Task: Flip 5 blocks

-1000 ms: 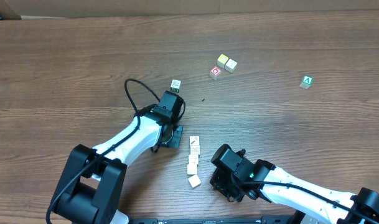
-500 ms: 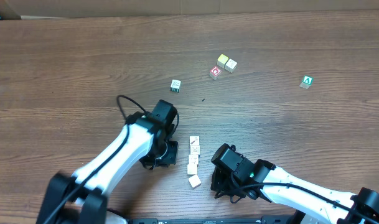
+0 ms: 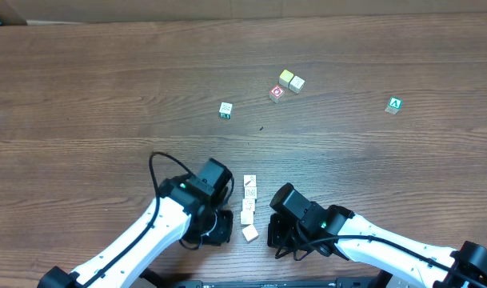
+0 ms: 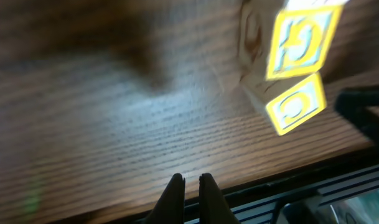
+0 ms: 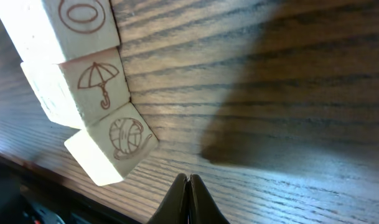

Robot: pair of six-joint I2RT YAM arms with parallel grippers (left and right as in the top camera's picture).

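Observation:
A short row of several cream blocks (image 3: 249, 206) lies near the table's front edge, the nearest one (image 3: 250, 234) turned a little askew. My left gripper (image 3: 217, 229) sits just left of the row and my right gripper (image 3: 281, 237) just right of it. Both are shut and hold nothing. In the left wrist view the tips (image 4: 190, 181) hover by the table edge, with two yellow-framed block faces (image 4: 295, 106) at the upper right. The right wrist view has its tips (image 5: 188, 180) low over the wood, beside blocks printed with an umbrella (image 5: 96, 82) and a ball of yarn (image 5: 124, 137).
Farther back lie a green-marked cube (image 3: 225, 110), a yellowish cube (image 3: 285, 78) touching a cream one (image 3: 297, 83), a red-marked cube (image 3: 277, 93), and a green "A" cube (image 3: 394, 105) at the right. The table's front edge (image 4: 338, 152) runs right by both grippers.
My left arm has pulled back from the green-marked cube toward the front edge and now sits beside the row. The right arm has barely moved.

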